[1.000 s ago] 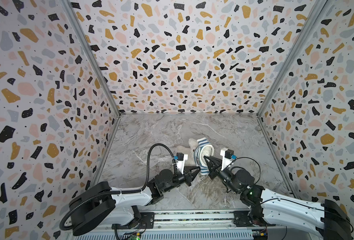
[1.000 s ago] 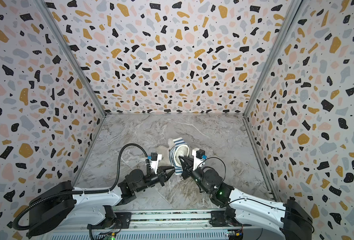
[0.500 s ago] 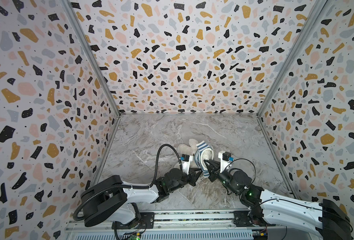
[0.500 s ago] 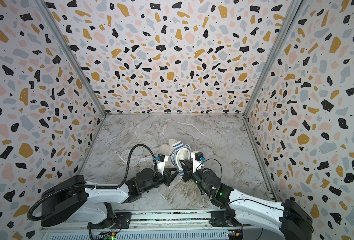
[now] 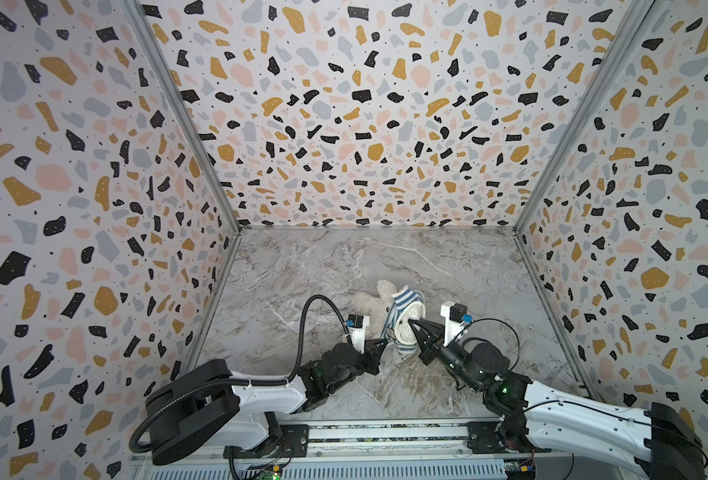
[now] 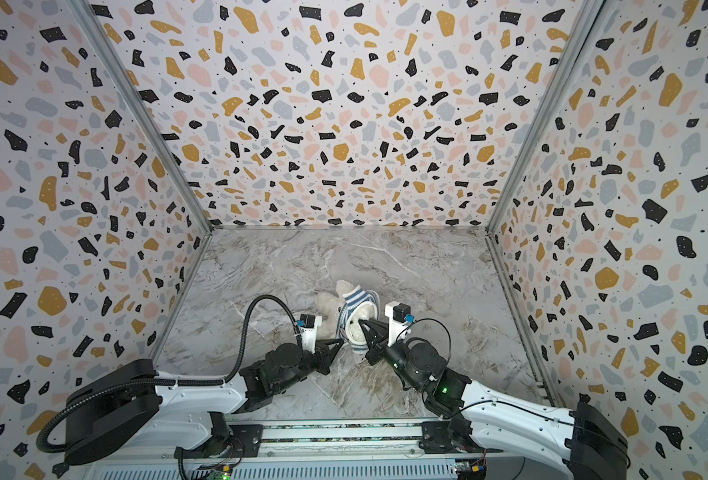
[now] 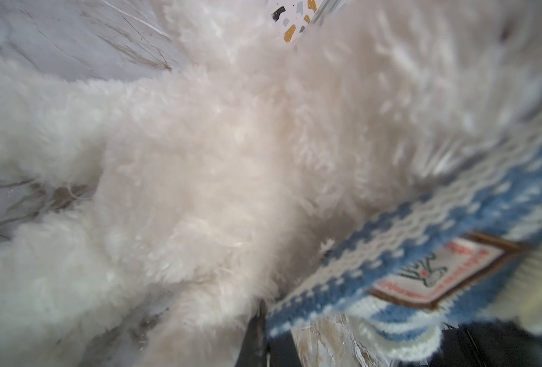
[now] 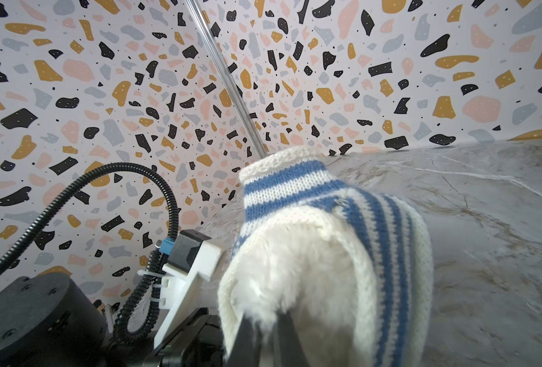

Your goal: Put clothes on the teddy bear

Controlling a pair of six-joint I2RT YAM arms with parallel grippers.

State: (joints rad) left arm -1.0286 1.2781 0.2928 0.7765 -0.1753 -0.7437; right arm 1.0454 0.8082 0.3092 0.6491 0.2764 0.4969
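Left fingers [image 5: 375,347] leftward; badge [image 7: 438,270] illegible

1. You have open passage over the bare marble floor [image 5: 385,257] behind the teddy bear [image 5: 366,305], as far as the back wall [image 5: 364,124].
2. The left wall [image 5: 94,208] and right wall [image 5: 634,208] bound you. The floor strips beside the bear are free.
3. In front, the left gripper [image 5: 384,342], pinched at the striped shirt [image 5: 406,298], and right gripper, pinched at the white fur inside its opening, leave you only a narrow gap.
4. The cable loop [image 5: 308,320] arches to the left of the bear.
5. In the blurred left wrist view, fur appears to fill the space ahead.
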